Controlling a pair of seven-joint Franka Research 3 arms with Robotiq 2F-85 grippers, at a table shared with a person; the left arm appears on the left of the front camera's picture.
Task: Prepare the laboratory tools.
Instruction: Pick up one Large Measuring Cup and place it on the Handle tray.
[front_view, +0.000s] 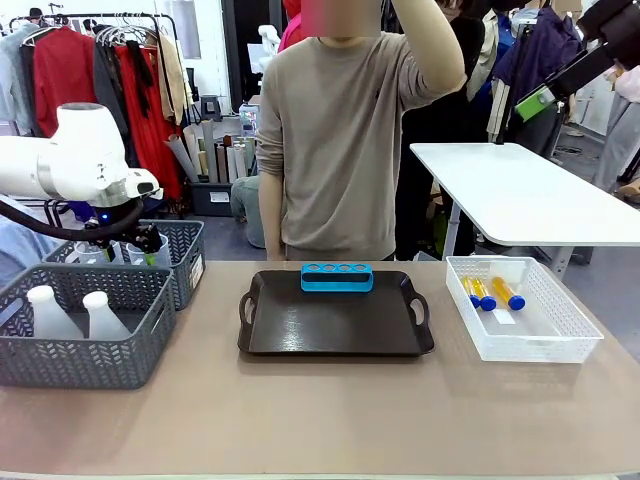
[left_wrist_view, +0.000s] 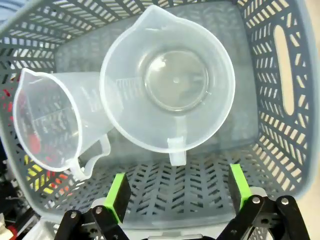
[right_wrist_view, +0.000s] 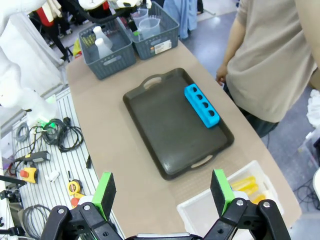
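My left gripper (left_wrist_view: 178, 190) hangs open over the far grey basket (front_view: 185, 262), green pads (left_wrist_view: 118, 194) apart and holding nothing. Below it in that basket one clear measuring beaker (left_wrist_view: 167, 80) stands upright, and a second beaker (left_wrist_view: 47, 120) leans on its side against it. Two white conical flasks (front_view: 75, 312) stand in the near grey basket (front_view: 85, 355). The blue four-hole rack (front_view: 337, 277) sits at the far edge of the dark tray (front_view: 335, 335). Blue-capped tubes (front_view: 490, 292) of amber liquid lie in the white basket (front_view: 560, 335). My right gripper (right_wrist_view: 162, 192) is open, high above the table's right end.
A person stands at the far side behind the tray, one arm raised. A white table (front_view: 530, 195) stands behind on the right. Bare tabletop (front_view: 320, 420) runs along the front edge. Cables and tools (right_wrist_view: 50, 140) lie on a rail beside the table.
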